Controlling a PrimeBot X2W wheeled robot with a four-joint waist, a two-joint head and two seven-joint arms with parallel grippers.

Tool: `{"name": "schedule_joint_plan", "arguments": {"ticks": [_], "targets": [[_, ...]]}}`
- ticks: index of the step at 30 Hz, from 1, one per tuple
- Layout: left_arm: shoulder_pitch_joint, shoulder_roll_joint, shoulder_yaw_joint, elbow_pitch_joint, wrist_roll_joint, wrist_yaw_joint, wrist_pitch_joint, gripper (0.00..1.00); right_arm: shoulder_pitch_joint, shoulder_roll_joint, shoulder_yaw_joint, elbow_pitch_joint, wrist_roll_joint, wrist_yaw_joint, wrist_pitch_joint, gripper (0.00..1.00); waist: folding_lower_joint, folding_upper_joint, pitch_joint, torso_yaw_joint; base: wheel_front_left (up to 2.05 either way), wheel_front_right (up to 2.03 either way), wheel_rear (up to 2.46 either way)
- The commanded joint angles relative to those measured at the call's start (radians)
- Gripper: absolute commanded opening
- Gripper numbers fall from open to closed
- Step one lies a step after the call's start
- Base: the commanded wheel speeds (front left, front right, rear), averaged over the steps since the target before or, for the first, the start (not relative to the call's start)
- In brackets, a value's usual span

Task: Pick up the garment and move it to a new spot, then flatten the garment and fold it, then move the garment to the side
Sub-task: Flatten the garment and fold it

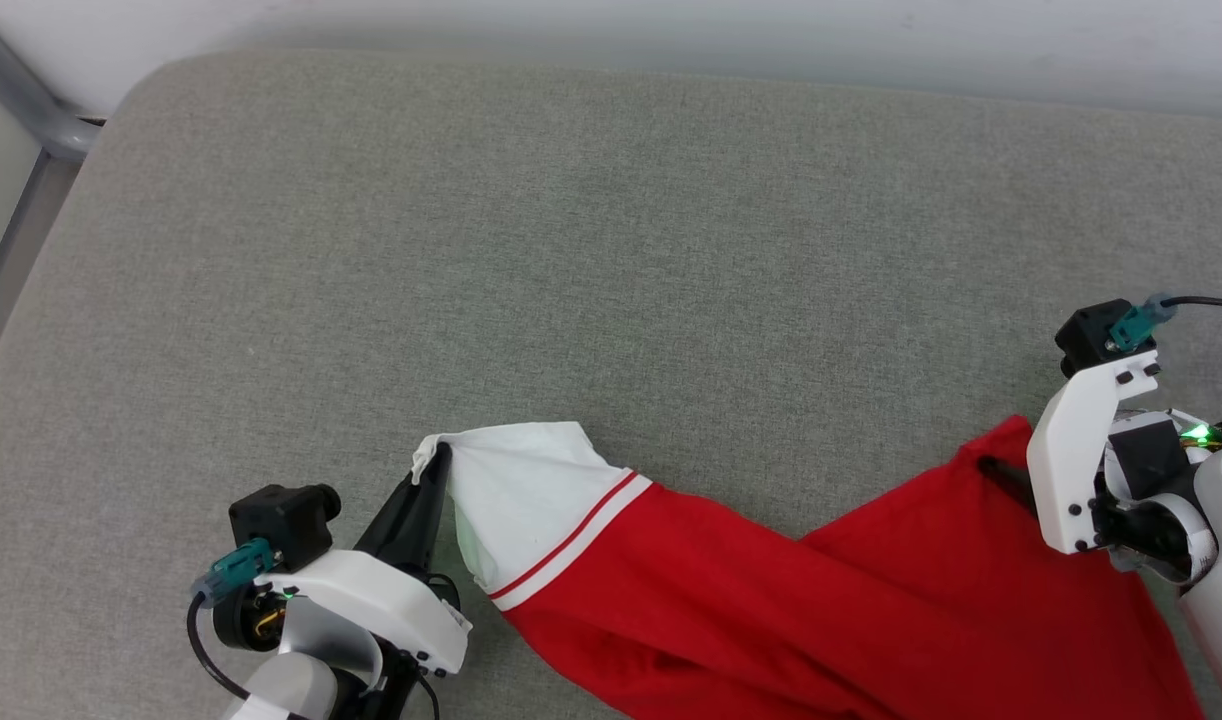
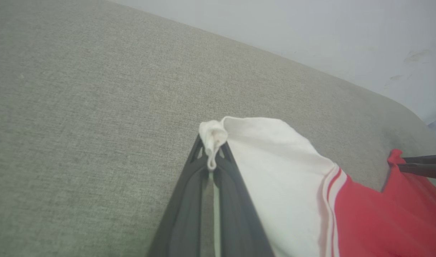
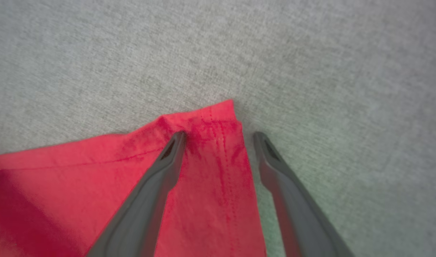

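Garment [image 1: 771, 600] stretched along the near edge of the grey cushion [image 1: 571, 250], white sleeve [image 1: 516, 500] tip pinched tight in the left gripper [image 1: 436, 465] toward the cushion's left side, right gripper [image 3: 219, 135] spread wide over the red corner [image 3: 211, 117] toward the cushion's right side, likely for pulling the cloth flat.

We are indoors, before a wide padded surface [image 1: 371, 250] covered in grey-green woven cloth, with 1 rounded corner, like a sofa seat or a mattress. A plain pale wall [image 1: 671, 30] runs just behind it, and a grey metal frame [image 1: 16, 90] stands at its left. Home or test room, we cannot tell.
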Motion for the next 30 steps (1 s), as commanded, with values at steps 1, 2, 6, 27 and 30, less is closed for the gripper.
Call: {"name": "schedule_joint_plan", "arguments": {"ticks": [1,2,6,27,30], "targets": [[-0.009,0.000,0.000,0.006,0.002,-0.002,-0.008,0.00,0.035,0.017,0.040,0.041,0.015,0.002,0.030,1.00,-0.0001,0.0000,0.006,0.007,0.00,0.00,0.00],[-0.010,-0.001,0.000,0.010,0.000,-0.002,-0.009,0.00,0.045,0.018,0.065,0.067,0.030,0.002,0.054,1.00,-0.0001,0.0000,0.008,0.008,0.00,0.00,0.00],[-0.015,-0.006,0.000,0.025,-0.006,-0.008,-0.018,0.00,0.062,0.028,0.123,0.142,0.097,0.003,0.112,0.00,-0.0001,0.0000,0.015,0.008,0.00,0.00,0.00],[-0.222,0.053,0.052,0.105,0.000,-0.018,-0.003,0.00,-0.139,0.020,-0.113,0.118,0.028,0.000,-0.365,0.00,-0.0001,0.0000,-0.141,-0.086,0.00,0.00,0.00],[-0.321,0.061,0.067,0.161,0.000,-0.034,-0.004,0.00,-0.174,0.053,-0.171,0.111,-0.023,0.000,-0.431,0.00,-0.0001,0.0000,-0.138,-0.103,0.00,0.00,0.00]]}}
